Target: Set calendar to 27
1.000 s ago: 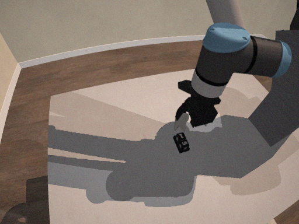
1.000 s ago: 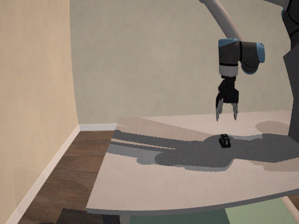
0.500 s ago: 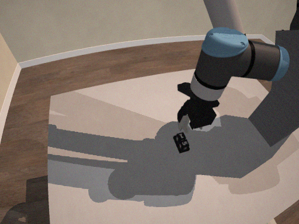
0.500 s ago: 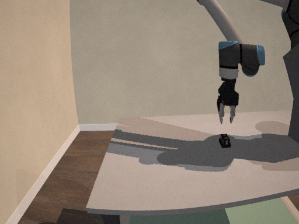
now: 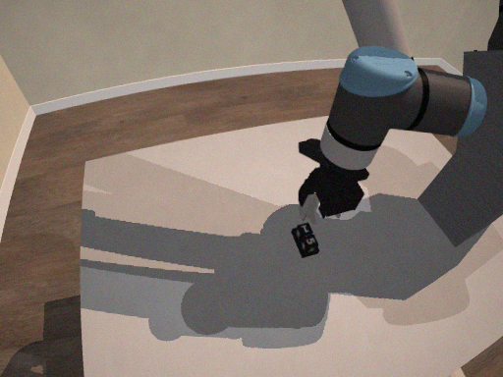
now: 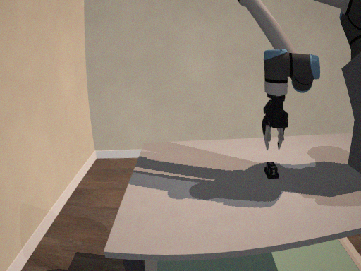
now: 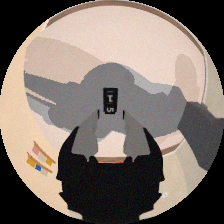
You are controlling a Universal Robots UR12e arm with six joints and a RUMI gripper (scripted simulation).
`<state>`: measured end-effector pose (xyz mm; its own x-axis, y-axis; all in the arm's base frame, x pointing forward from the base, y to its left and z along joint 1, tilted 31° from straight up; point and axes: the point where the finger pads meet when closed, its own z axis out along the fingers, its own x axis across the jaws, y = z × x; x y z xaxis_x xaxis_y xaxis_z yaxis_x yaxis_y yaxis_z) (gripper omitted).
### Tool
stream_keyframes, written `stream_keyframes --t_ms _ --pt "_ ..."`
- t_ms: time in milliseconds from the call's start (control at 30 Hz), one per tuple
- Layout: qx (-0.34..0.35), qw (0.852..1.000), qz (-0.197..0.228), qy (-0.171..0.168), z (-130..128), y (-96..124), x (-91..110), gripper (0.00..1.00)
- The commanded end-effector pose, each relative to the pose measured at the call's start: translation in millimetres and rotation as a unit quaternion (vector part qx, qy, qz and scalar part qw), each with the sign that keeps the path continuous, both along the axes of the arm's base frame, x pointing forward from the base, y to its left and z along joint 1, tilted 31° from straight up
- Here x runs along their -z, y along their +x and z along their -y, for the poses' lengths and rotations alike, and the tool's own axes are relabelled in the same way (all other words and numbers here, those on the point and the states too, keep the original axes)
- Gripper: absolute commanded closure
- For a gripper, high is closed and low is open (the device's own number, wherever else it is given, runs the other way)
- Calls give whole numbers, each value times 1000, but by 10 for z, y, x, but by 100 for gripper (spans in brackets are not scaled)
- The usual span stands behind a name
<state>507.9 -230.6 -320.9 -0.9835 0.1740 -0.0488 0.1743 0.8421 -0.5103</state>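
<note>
Exterior view shows the gripper [image 6: 273, 145] hanging above the calendar [image 6: 271, 171], its fingers drawn partway together with nothing between them. The calendar rests on the tabletop [image 6: 197, 226] in shadow, its two cubes [image 5: 306, 240] showing 1 and 5 upward.

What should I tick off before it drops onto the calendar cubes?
1. Jaws hold nothing: ok, the gripper is partly closed with a bare gap.
2. Gripper above the calendar, not touching: ok, clear air between them in the exterior view.
3. Lined up over the cubes: ok, wrist view shows the calendar centred ahead of the jaws.
4. Jaw gap wide enough for a cube: cannot tell.
5. Both cubes flat in the tray: ok as far as the top view shows.
6. Date reads 27: not ok, top faces show 1 and 5; month side unseen.
</note>
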Motion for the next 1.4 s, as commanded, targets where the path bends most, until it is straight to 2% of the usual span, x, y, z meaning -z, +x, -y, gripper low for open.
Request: stream_keyframes --t_ms 0,700,1367 --pt "0 1000 0 0 -2 3 -4 71" --pt "0 1000 1 0 31 2 49 71" --pt "0 1000 1 0 171 1 273 71"
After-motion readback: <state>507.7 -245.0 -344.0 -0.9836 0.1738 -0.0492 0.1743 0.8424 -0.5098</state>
